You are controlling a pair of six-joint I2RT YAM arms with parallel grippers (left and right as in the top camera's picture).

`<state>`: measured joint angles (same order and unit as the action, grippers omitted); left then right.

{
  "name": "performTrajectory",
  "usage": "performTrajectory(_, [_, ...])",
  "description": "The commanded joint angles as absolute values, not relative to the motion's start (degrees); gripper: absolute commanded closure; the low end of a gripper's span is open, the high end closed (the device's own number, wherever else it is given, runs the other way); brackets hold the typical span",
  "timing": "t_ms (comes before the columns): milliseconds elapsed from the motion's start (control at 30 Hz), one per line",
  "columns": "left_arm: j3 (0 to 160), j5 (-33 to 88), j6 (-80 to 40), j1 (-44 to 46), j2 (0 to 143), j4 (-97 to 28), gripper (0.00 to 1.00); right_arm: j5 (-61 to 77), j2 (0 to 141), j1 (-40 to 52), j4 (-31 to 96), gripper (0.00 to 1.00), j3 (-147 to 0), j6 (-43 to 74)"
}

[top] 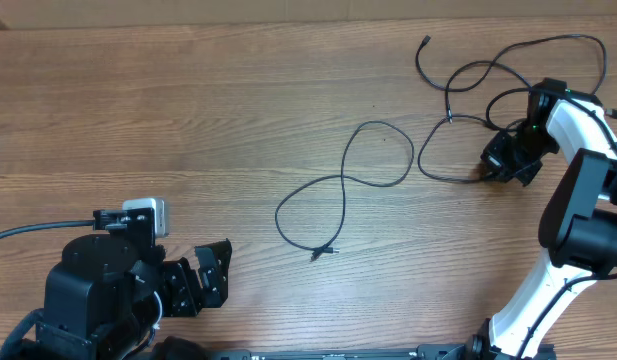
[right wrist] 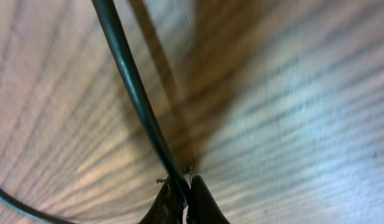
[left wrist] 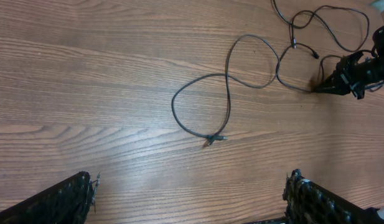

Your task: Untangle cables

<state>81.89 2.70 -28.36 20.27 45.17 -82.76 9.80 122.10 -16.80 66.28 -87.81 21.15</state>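
- Left claw [top: 210, 278] is wide open with nothing between the jaws. Its pads [left wrist: 73, 196] are black and rough, kind of knurled, and the left wrist view chops them off at the bottom edge.
- Bench [top: 138, 100] is smooth light-brown wood with long grain lines running across it.
- Loose cable [top: 344, 178] is a thin, round, black cord lying flat in a figure-eight. It sits well ahead of the left claw and off to its right, and touches neither claw. One end has a tiny plug [top: 328, 251], too small to tell what type.
- Tangled cables [top: 449, 110] are the same thin black cord in a few sloppy overlapping loops, just left of the right claw and stretching beyond it. I can't tell how many separate cords are in there because they cross too much. One plug [top: 425, 40] pokes out at the far-left end of the mess.
- Right claw [top: 488, 168] is down at the bench, pinched closed on one strand of the tangle. The right wrist view shows that glossy strand running straight into the black tips [right wrist: 170, 205]. The rest of that view is blurry wood streaks and another bit of black cord at the lower left.
- Right arm [top: 573, 120] has a smooth white shell with black joints. It covers part of a loop and gets cut off at the frame edge.
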Motion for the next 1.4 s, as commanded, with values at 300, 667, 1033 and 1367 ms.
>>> performTrajectory(300, [82.00,1.91,-27.88,20.64,45.28,-82.70,0.00,19.20,121.34,-15.79,70.81,0.96,-90.78,20.58])
performTrajectory(667, [82.00,1.91,-27.88,20.64,45.28,-82.70,0.00,20.47,121.19,-14.17,69.43,0.75,-90.98,20.51])
performTrajectory(1033, [82.00,1.91,-27.88,20.67,45.28,-82.70,0.00,16.51,121.16,-15.40,81.41,0.22,-104.62,19.16])
performTrajectory(1367, [82.00,1.91,-27.88,20.64,45.28,-82.70,0.00,15.03,115.81,-10.94,91.07,0.19,-111.31,17.21])
